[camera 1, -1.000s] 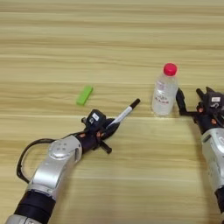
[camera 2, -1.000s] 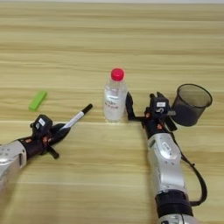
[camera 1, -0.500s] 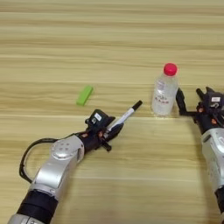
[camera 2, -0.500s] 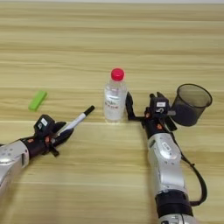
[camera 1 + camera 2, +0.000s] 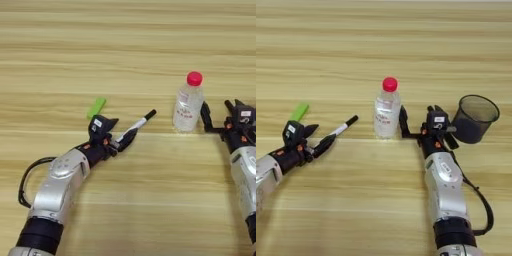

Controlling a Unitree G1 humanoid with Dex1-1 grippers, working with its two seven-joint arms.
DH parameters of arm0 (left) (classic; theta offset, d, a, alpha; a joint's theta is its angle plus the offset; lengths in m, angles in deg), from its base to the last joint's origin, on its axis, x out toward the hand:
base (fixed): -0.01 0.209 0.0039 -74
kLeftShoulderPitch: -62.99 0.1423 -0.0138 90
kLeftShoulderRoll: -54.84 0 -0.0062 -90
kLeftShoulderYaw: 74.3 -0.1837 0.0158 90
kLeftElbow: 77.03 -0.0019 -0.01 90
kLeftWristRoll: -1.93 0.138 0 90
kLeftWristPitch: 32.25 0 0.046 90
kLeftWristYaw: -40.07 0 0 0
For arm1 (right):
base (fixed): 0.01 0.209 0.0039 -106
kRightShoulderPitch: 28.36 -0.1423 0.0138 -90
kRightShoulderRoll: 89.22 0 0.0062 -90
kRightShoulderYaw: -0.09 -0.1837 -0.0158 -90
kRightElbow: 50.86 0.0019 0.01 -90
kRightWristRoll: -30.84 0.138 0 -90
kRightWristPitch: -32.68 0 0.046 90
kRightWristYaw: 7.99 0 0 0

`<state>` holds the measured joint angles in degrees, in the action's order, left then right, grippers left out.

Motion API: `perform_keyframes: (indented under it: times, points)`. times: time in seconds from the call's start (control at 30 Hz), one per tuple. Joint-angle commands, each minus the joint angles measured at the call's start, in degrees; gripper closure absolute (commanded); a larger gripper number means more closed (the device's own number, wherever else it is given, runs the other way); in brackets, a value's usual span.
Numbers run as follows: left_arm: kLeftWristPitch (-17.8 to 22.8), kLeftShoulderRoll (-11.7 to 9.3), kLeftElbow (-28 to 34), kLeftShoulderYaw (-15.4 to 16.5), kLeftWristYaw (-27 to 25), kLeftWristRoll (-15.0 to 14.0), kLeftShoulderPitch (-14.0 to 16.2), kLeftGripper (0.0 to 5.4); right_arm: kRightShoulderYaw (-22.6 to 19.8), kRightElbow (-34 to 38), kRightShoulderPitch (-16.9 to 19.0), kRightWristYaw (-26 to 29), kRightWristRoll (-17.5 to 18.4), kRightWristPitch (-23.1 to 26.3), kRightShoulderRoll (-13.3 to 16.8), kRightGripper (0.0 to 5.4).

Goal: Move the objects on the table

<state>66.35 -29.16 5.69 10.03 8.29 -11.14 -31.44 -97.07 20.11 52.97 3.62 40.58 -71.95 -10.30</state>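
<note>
Wide open worktop lay across the whole far side, and the near middle between the two arms was free too. The bottle and cup hemmed the right hand in on both sides, while the green block sat just beyond the left hand.

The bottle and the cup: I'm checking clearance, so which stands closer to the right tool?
The clear bottle with the red cap; the right tool has one finger beside it, while the dark cup sits close by on the tool's other side.

Clear bottle with red cap, green block, dark see-through cup, white marker black-capped, light wood-grain table.
</note>
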Motion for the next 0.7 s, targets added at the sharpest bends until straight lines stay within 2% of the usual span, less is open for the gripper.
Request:
perform_keyframes:
  times: [0.03,0.23,0.3,0.37,0.47,0.6,0.7]
  points:
    - [1.8,-0.1,1.4,0.0,-0.7,-1.1,0.5,1.14,0.1,-0.7,-0.9,0.0,-0.3,0.3,0.1,0.00]
    - [1.8,-0.1,0.4,1.1,-0.4,-1.4,-0.3,0.47,0.2,-0.9,-1.0,0.0,-0.4,0.2,0.0,0.00]
    - [0.4,0.3,-0.8,2.8,0.8,-1.6,-1.4,0.33,0.3,-0.9,-0.9,0.0,-0.4,0.2,0.0,0.00]
    - [-3.0,0.7,-3.8,5.8,4.0,-1.0,-3.8,0.02,0.3,-1.0,-1.0,0.0,-0.4,0.2,0.0,0.00]
    - [-8.9,0.8,-8.7,8.8,8.4,0.9,-6.8,0.01,0.4,-1.1,-1.0,0.1,-0.4,0.1,0.0,0.00]
    - [-12.5,1.0,-12.2,10.5,9.3,0.4,-8.8,0.01,0.5,-1.1,-1.0,0.1,-0.5,0.1,0.0,0.00]
    - [-15.6,0.5,-15.8,12.0,11.2,1.1,-10.7,0.01,0.5,-1.2,-1.1,0.1,-0.5,0.1,0.0,0.00]
